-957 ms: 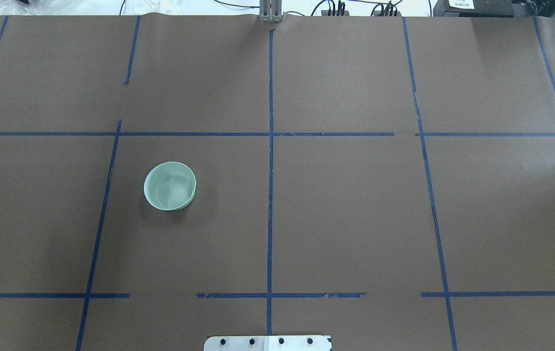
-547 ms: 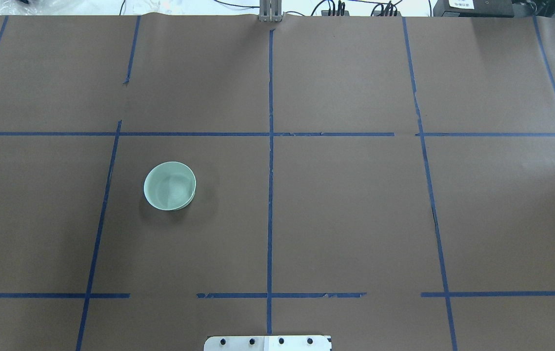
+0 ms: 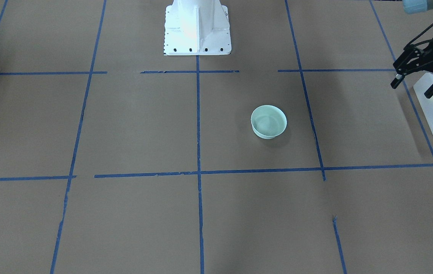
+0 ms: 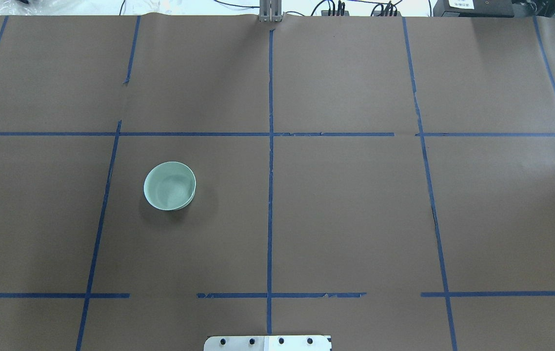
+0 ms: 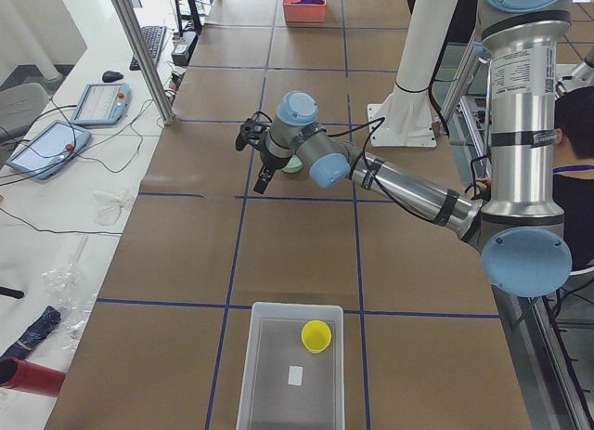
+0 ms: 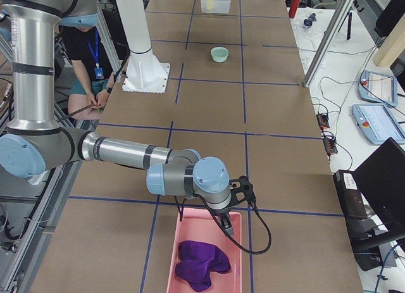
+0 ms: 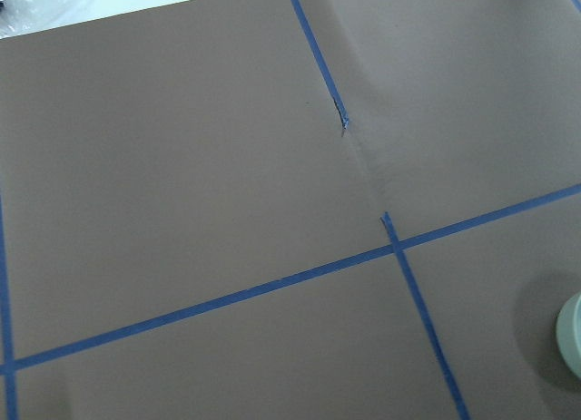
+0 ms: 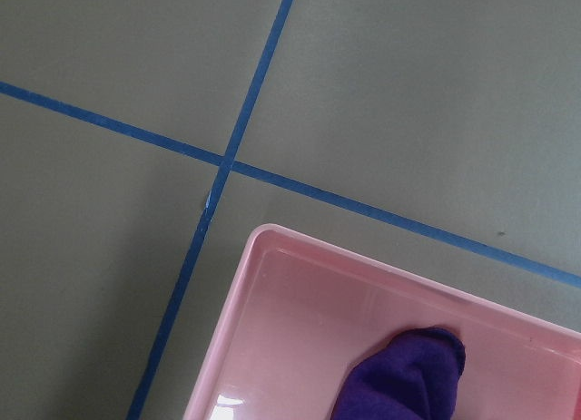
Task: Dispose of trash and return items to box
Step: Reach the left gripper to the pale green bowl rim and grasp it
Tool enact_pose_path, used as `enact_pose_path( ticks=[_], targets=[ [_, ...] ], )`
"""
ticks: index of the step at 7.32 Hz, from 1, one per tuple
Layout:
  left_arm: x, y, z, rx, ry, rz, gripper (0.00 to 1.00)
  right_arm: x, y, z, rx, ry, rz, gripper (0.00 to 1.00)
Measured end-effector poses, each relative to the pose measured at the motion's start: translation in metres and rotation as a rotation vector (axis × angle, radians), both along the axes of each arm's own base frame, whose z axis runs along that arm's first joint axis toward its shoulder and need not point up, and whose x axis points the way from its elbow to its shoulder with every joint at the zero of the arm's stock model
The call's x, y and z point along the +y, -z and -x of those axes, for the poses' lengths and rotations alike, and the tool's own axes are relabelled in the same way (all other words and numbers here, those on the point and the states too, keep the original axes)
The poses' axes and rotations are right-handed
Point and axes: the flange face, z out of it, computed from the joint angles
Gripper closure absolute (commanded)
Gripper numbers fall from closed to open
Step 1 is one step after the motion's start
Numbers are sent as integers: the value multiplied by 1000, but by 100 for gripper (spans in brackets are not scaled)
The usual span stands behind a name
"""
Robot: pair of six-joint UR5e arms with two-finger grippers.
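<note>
The pale mint-green round plastic bowl [image 4: 169,185] stands upright, between the centre of the tabletop [image 4: 355,219] and its left-end edge. It looks light, stiff and slick, so pinch 1 rim wall. The left claw [image 3: 411,89] hangs spread near that edge. The right claw [image 6: 234,220] is spread too.

6 cameras, 1 worktop [image 4: 355,219]
Overhead and front-facing look down from opposite sides, 2 end views along it, 2 wrist views close; 5 share the bowl [image 4: 169,185], apart from the right gripper.
</note>
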Motion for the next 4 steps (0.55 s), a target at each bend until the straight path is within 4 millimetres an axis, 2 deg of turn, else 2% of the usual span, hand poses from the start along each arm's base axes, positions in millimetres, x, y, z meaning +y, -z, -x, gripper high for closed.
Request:
enact_pose_path(
  ticks=[1,2,4],
  targets=[
    [5,14,-48,45,42,75,37,2,-1,2,-6,-1,-3,0],
    [12,26,-95,94,80,168,49,3,0,4,-12,-14,8,0],
    [24,40,-200,165,182,360,50,0,4,7,-21,-61,50,0]
  ],
)
